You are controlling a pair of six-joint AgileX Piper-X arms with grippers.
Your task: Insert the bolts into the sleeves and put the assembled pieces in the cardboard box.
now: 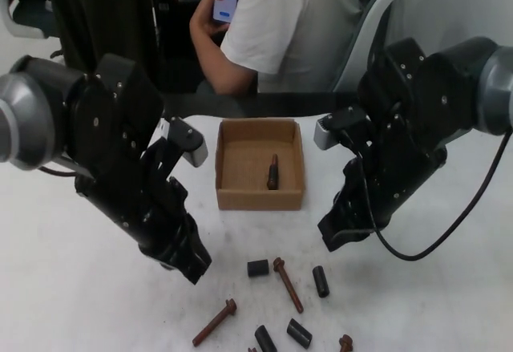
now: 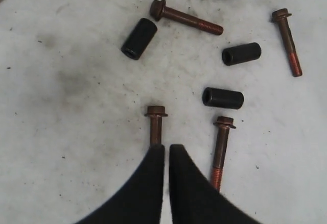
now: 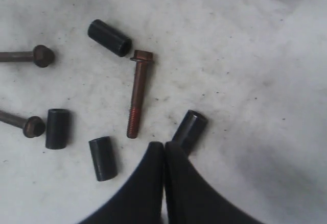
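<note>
Pressed together, empty, at the left claw (image 2: pixel 164 150), bolt (image 2: pixel 156 122) just ahead of its tips. Likewise at the right claw (image 3: pixel 163 147), black sleeve (image 3: pixel 190 128) just beside.

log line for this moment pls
left gripper shut, tips at bolt | right gripper shut, tips beside sleeve | cardboard box: one piece inside | loose bolts, loose sleeves on bench
</note>
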